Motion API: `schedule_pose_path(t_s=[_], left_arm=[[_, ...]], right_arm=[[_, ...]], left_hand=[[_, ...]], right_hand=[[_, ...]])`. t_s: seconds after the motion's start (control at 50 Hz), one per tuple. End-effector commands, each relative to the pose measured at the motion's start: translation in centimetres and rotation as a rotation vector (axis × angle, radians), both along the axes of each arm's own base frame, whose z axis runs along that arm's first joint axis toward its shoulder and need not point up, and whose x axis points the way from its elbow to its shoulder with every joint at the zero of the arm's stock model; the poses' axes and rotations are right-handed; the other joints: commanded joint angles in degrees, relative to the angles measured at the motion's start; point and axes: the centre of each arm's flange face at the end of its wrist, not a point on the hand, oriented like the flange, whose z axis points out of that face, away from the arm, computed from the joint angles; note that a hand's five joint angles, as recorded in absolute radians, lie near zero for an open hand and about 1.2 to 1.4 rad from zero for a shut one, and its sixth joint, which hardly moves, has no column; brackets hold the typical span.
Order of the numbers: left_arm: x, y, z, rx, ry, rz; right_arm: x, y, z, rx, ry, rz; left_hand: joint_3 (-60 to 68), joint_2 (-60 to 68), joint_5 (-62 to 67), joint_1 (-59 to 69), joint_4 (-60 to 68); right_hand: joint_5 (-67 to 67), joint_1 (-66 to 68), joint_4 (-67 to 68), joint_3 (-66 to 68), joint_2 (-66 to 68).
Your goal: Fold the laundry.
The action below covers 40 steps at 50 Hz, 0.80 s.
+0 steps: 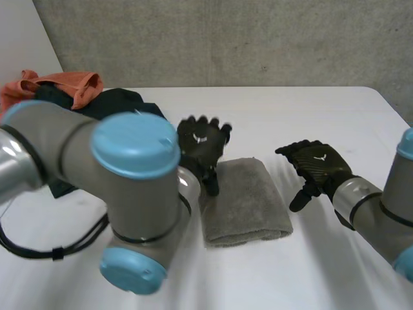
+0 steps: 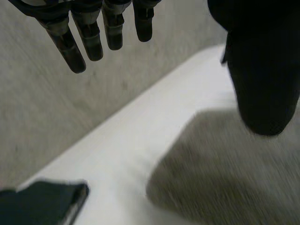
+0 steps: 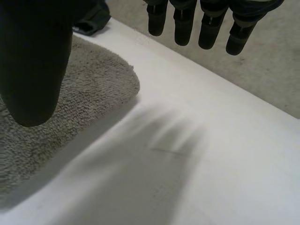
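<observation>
At the far left corner of the white worktop (image 1: 335, 116) lies a heap of other laundry: an orange cloth (image 1: 64, 84) on top of a dark cloth (image 1: 126, 102). The heap is well apart from the grey towel (image 1: 245, 200). A grey wall (image 1: 226, 39) rises behind the far edge. The left arm (image 1: 135, 194) bulks large in the foreground of the head view and hides the near part of the dark cloth and the worktop to the towel's left.

The towel lies folded near the middle of the worktop, between the two hands. It is a thick, roughly rectangular pad. Its long axis seems to run away from the robot, leaning slightly to the left at the far end, and a rounded, doubled edge faces the robot.

The left hand (image 1: 201, 143) is at the towel's far left corner. Its fingers (image 2: 93, 37) are straight and spread apart, gripping nothing, and its thumb (image 2: 262, 70) points down over the towel's left edge. Whether the thumb touches the pile I cannot tell.

The right hand (image 1: 321, 165) is off the towel's right side, near it but not on it, above bare worktop. Its fingers (image 3: 211, 23) are relaxed and apart with the thumb (image 3: 33, 61) held out, and it holds nothing. The right wrist view shows the towel's rounded corner beside that thumb and a bit of the dark cloth beyond.
</observation>
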Motion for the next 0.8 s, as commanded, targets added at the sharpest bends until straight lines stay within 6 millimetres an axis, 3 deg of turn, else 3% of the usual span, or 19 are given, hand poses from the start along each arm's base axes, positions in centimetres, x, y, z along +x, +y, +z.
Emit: schedule_pose_path(t_s=[0.02,0.12,0.42,0.44,0.52,0.72,0.8], left_arm=[[-0.7,0.3,3.5,-0.017,0.098,-0.325],[-1.0,1.8,3.8,0.033,0.106,-0.521],[-0.8,1.5,3.1,0.064,0.094,-0.521],[-0.9,1.6,3.1,0.065,0.094,-0.522],[-0.8,1.5,3.1,0.066,0.095,-0.520],[-0.7,1.4,3.7,0.051,0.102,-0.515],[-0.7,1.3,3.9,0.046,0.107,-0.514]], right_arm=[[-0.5,2.3,-1.9,0.149,-0.122,-0.058],[-0.2,2.9,-2.6,0.214,-0.187,-0.044],[0.9,1.9,-6.5,0.279,-0.212,-0.009],[0.9,1.9,-6.6,0.281,-0.211,-0.008],[1.5,1.3,-6.6,0.243,-0.222,0.010],[2.0,-3.4,-3.4,0.025,-0.280,-0.027],[-0.1,-8.0,-2.8,-0.041,-0.297,-0.132]], left_hand=[[-0.1,0.4,-0.4,3.0,0.6],[0.5,0.9,0.1,3.5,1.1],[0.3,0.8,-0.1,3.3,0.9],[0.5,0.9,0.1,3.5,1.1],[0.5,0.9,0.1,3.5,1.1],[0.3,0.8,-0.1,3.3,0.9],[0.5,0.9,0.1,3.5,1.1]], right_hand=[[-2.9,-2.2,-2.3,-1.9,-2.0],[-2.9,-2.2,-2.3,-1.9,-2.0],[-2.1,-1.4,-1.5,-1.1,-1.2],[0.9,1.6,1.5,1.9,1.8],[67.0,67.7,67.6,68.0,67.9],[67.1,67.8,67.7,68.1,68.0],[67.1,67.8,67.7,68.1,68.0]])
